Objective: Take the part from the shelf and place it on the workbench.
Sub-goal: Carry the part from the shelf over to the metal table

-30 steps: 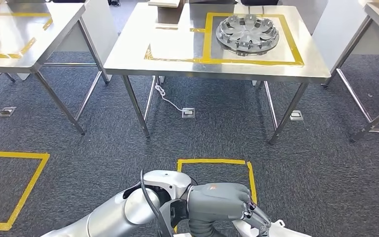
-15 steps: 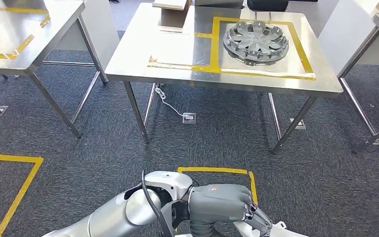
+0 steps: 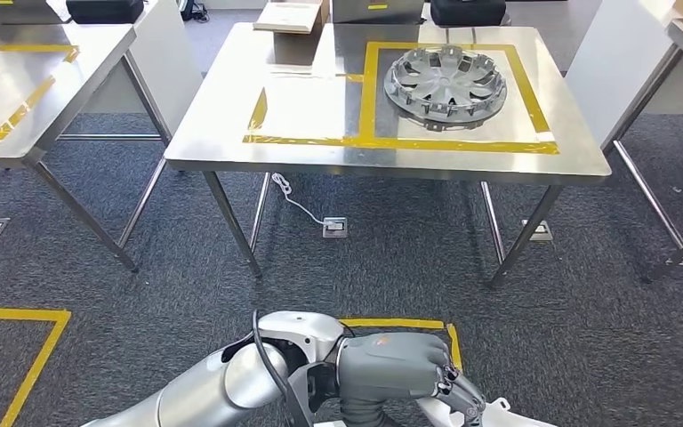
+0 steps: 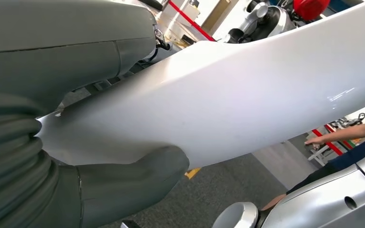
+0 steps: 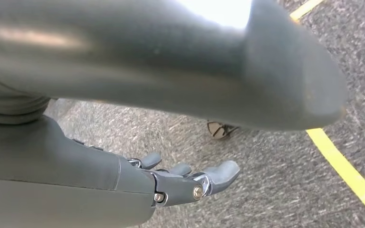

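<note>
Compared with a second earlier, the whole head view had shifted, so the camera had moved: the steel workbench (image 3: 231, 133) sat a little lower and more squarely ahead, its yellow tape outline (image 3: 369, 89) more fully shown, and the floor's yellow square (image 3: 452, 336) had slid down toward the arm. The silver wheel cover (image 3: 445, 83) lay in the same place inside the taped outline on the workbench. The left hand (image 3: 396, 365) kept the same pose low in the head view, gripping the white part (image 3: 489, 414), of which little more than an edge peeked out there. The left wrist view showed what the head view did not: the white part (image 4: 228, 95) as a broad, glossy curved panel, clamped between the thick grey thumb (image 4: 133, 178) and the fingers above it, with a person's outstretched arm (image 4: 342, 135) beyond. In the right wrist view the right hand (image 5: 180, 183) hung over grey carpet (image 5: 275, 180), its fingers apart and grasping nothing, near a yellow floor line (image 5: 342, 166).
</note>
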`<action>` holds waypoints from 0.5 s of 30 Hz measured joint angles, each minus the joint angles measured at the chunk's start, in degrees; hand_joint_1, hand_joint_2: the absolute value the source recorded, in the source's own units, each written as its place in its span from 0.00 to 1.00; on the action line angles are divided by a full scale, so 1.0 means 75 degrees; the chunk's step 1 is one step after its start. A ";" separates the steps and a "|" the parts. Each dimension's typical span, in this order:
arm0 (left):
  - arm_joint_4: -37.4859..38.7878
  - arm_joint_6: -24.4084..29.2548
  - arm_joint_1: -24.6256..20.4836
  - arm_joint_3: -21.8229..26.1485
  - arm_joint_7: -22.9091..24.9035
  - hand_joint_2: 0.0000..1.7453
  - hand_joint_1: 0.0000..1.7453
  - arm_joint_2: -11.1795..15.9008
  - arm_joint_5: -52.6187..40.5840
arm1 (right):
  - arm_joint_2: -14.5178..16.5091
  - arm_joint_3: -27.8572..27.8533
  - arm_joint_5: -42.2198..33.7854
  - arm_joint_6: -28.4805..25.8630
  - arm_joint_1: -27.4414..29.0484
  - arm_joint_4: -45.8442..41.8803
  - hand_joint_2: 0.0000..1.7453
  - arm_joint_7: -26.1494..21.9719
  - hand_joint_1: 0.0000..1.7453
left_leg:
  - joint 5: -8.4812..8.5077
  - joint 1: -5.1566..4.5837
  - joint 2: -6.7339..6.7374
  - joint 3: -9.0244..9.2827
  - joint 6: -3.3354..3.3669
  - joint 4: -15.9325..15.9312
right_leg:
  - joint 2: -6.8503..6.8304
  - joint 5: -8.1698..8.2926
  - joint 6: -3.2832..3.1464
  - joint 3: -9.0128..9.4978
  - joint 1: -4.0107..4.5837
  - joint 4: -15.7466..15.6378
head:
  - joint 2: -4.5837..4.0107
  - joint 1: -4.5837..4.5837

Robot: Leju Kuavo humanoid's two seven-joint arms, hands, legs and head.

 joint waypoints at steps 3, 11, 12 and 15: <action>-0.0006 0.0002 0.0024 0.0005 -0.0002 1.00 1.00 0.0006 -0.0012 | 0.0021 0.0015 -0.0002 -0.0001 -0.0009 0.0001 0.00 -0.0001 0.00 | 0.0818 -0.0063 -0.0009 0.0399 0.0176 -0.1360 | 0.0021 -0.0212 0.0061 0.0219 0.0034 -0.0001 | 0.0000 -0.0007; -0.0078 0.0000 0.0069 0.0042 0.0023 1.00 1.00 -0.0027 -0.0113 | 0.0043 0.0078 0.0027 0.0007 -0.0032 0.0003 0.00 -0.0064 0.00 | 0.0749 -0.0006 -0.0024 0.0979 0.0433 -0.1745 | 0.0039 -0.0697 0.0378 -0.0404 0.0012 0.1524 | 0.0000 0.0044; -0.0081 -0.0001 0.0075 0.0044 0.0028 1.00 1.00 -0.0030 -0.0126 | 0.0044 0.0079 0.0037 0.0007 -0.0025 0.0003 0.00 -0.0067 0.00 | 0.0687 -0.0004 -0.0032 0.1026 0.0437 -0.1745 | 0.0039 -0.0906 0.0415 -0.0737 0.0002 0.1899 | 0.0000 0.0051; -0.0081 -0.0001 0.0090 0.0044 0.0050 1.00 1.00 -0.0032 -0.0137 | 0.0044 0.0080 0.0042 0.0000 0.0004 0.0003 0.00 -0.0068 0.00 | 0.0465 0.0010 -0.0068 0.1272 0.0394 -0.1745 | 0.0037 -0.0832 0.0471 -0.1136 -0.0032 0.1745 | 0.0000 0.0063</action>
